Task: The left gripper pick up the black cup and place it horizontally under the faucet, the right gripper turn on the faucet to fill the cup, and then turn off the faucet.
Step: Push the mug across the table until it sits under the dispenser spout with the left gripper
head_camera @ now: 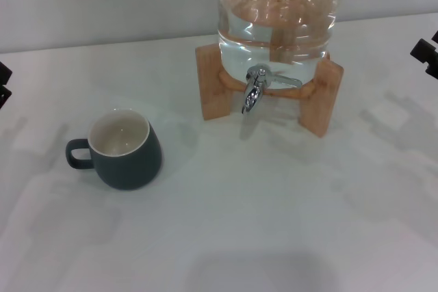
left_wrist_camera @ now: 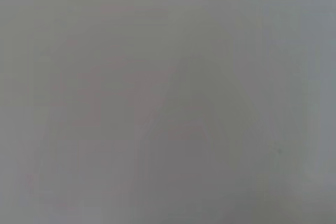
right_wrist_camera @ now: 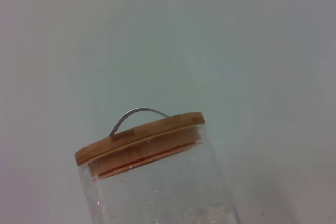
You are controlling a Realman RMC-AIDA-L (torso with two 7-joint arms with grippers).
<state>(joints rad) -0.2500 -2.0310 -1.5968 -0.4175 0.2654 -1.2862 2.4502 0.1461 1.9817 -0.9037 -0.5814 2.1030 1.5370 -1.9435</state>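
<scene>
White bench (head_camera: 274, 223), pale grey wall behind. Black cup (head_camera: 124, 148) stands upright on the bench, front-left of the jar, loop handle pointing toward my left side, mouth open and empty as far as I can see. It is well apart from the faucet (head_camera: 253, 94), so the pick has not started. Faucet hangs off the front of the glass jar (head_camera: 277, 25), spout down, lever sticking out to the right; nothing under it. Jar sits raised on a wooden stand (head_camera: 321, 97), which I judge gives cup clearance under the spout. Right wrist view shows the jar's wooden lid (right_wrist_camera: 140, 136) with a wire handle.

Left gripper (head_camera: 3, 83) is only a sliver at the left edge, right gripper (head_camera: 426, 52) likewise at the right edge; I can't tell whether either is open or closed. Neither holds anything I can see. Left wrist view shows only blank grey.
</scene>
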